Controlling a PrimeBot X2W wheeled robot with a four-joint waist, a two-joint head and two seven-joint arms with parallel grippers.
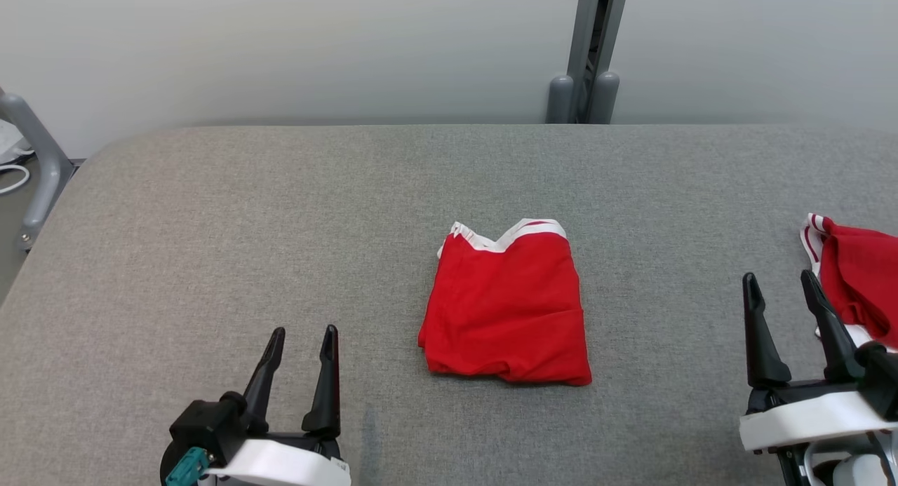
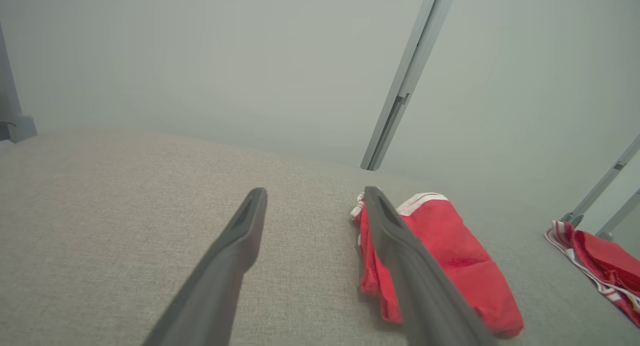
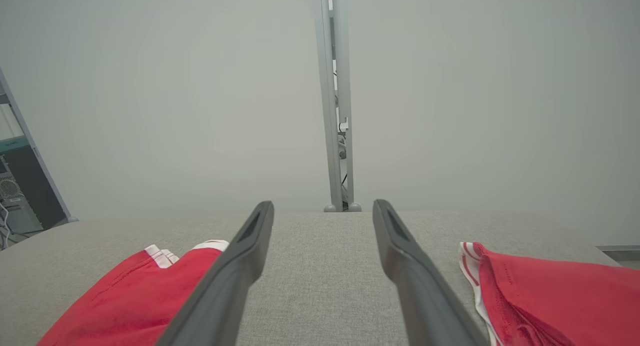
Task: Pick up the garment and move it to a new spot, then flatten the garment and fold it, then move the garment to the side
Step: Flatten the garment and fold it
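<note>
Left claw (image 1: 305, 329) wide — folded garment (image 1: 506, 311) near

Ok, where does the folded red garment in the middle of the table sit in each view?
Head view: folded garment at picture centre on the table.
Left wrist view: folded garment right of centre, low.
Right wrist view: folded garment in the lower left corner.
Shared landmark: the grey post behind the table's far edge.

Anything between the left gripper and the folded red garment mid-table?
Nothing. In the head view, the stretch from the open left gripper to the folded red garment is bare grey tabletop.
</note>
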